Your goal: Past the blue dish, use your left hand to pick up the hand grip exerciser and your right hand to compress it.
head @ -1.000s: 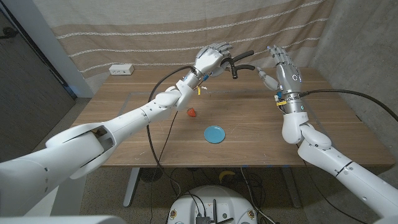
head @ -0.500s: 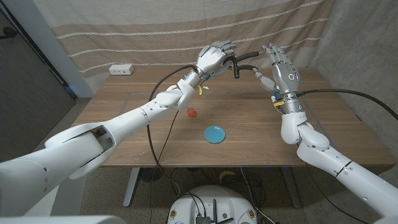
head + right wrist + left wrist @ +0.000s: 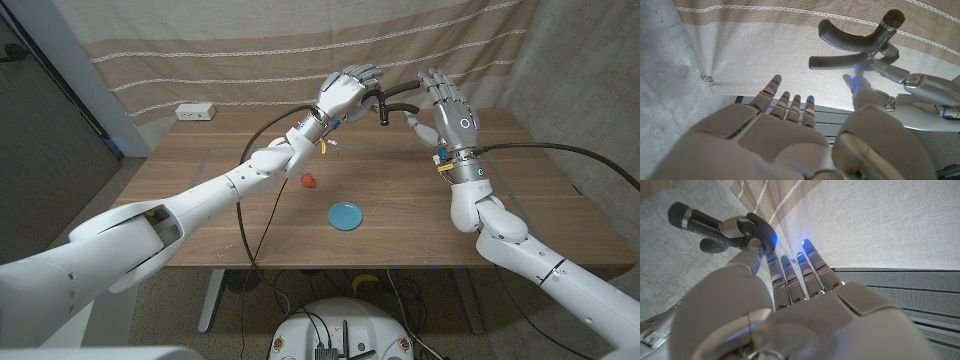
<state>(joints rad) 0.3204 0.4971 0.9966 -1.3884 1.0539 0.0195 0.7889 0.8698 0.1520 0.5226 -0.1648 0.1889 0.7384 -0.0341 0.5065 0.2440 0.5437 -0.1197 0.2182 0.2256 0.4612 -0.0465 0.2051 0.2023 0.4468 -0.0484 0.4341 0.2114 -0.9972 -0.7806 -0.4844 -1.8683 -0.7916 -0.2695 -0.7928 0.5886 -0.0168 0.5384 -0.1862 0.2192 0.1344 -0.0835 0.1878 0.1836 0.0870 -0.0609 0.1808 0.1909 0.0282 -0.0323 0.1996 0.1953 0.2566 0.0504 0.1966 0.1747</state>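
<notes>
Above the tabletop's far edge, the left hand (image 3: 342,95) is pinching the hand grip exerciser (image 3: 388,100) only lightly, so the wide-fingered right hand (image 3: 446,110), if it presses, risks knocking it loose.

White arms, silver blue-lit fingers (image 3: 796,107)

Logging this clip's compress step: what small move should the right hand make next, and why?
Probably close the right hand in on the exerciser's handles. The left hand holds the hand grip exerciser aloft, while the right hand's fingers are spread beside the handles and not yet wrapped around them.
</notes>
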